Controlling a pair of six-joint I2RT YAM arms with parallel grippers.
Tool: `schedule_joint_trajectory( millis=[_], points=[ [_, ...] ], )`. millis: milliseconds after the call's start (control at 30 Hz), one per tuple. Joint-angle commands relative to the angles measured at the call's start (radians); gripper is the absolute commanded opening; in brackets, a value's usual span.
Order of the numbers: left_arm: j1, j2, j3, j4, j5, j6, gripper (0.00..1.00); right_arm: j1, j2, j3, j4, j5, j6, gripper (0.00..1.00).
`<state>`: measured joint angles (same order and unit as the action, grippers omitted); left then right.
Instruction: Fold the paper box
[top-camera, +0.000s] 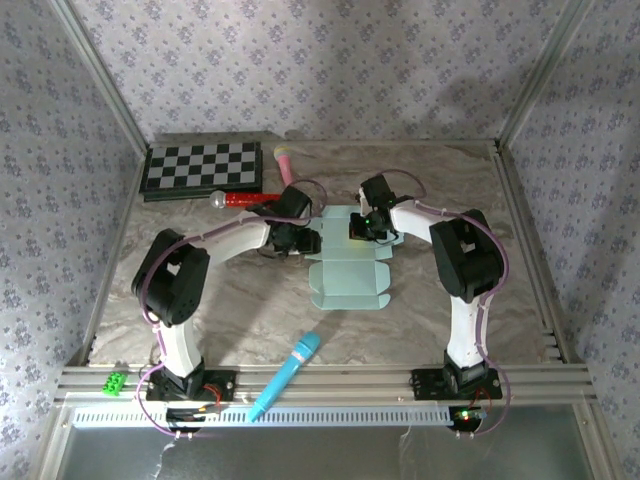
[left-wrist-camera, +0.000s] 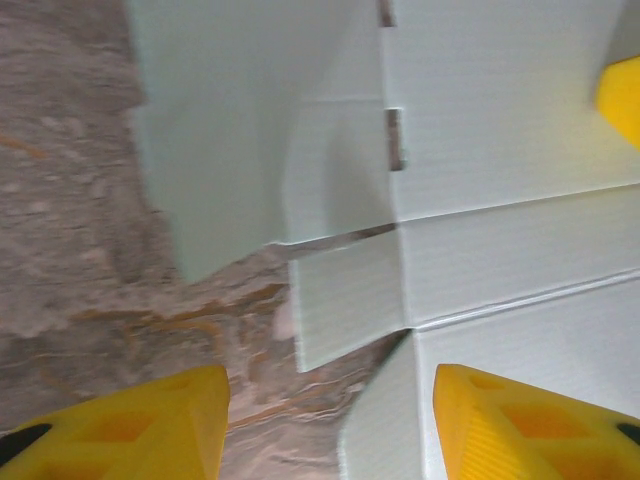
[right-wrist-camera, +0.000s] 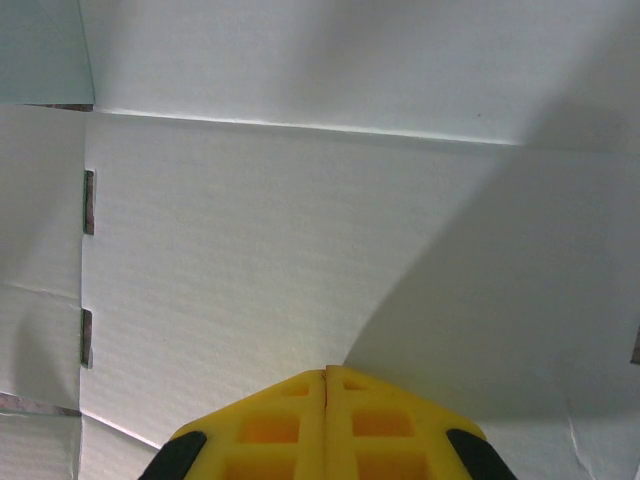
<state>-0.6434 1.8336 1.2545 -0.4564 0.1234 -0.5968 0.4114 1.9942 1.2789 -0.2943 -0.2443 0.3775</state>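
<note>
The paper box (top-camera: 346, 282) lies as a flat, pale mint die-cut sheet in the middle of the table, its flaps spread out. My left gripper (top-camera: 308, 242) is at the sheet's left edge. In the left wrist view it (left-wrist-camera: 330, 425) stands open, low over the marble, with a side flap of the box (left-wrist-camera: 345, 300) ahead of the gap and nothing held. My right gripper (top-camera: 360, 228) is over the far part of the sheet. Its fingers are shut (right-wrist-camera: 327, 374), tips down on a wide panel of the box (right-wrist-camera: 300, 230). One of its yellow fingertips (left-wrist-camera: 622, 92) shows at the left wrist view's upper right.
A checkered board (top-camera: 202, 167) lies at the back left, with a red microphone (top-camera: 240, 199) and a pink object (top-camera: 284, 160) beside it. A blue microphone (top-camera: 288, 372) rests near the front edge. A green block (top-camera: 115, 381) sits on the front rail at left.
</note>
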Motion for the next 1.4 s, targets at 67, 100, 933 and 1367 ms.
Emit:
schedule_joint_trajectory(
  millis=[67,100,933,1367],
  points=[
    [-0.003,0.047,0.008,0.077,0.035,-0.051,0.46,0.016,0.043,-0.035,-0.062,0.022,0.014,0.0],
    [-0.005,0.055,0.014,0.078,0.03,-0.051,0.45,0.016,0.043,-0.035,-0.061,0.021,0.015,0.0],
    [-0.038,0.047,0.026,0.111,0.004,-0.009,0.43,0.035,0.048,-0.027,-0.06,0.023,0.031,0.0],
    [-0.085,0.094,0.099,0.073,-0.035,0.061,0.39,0.038,0.046,-0.03,-0.065,0.026,0.04,0.0]
  ],
)
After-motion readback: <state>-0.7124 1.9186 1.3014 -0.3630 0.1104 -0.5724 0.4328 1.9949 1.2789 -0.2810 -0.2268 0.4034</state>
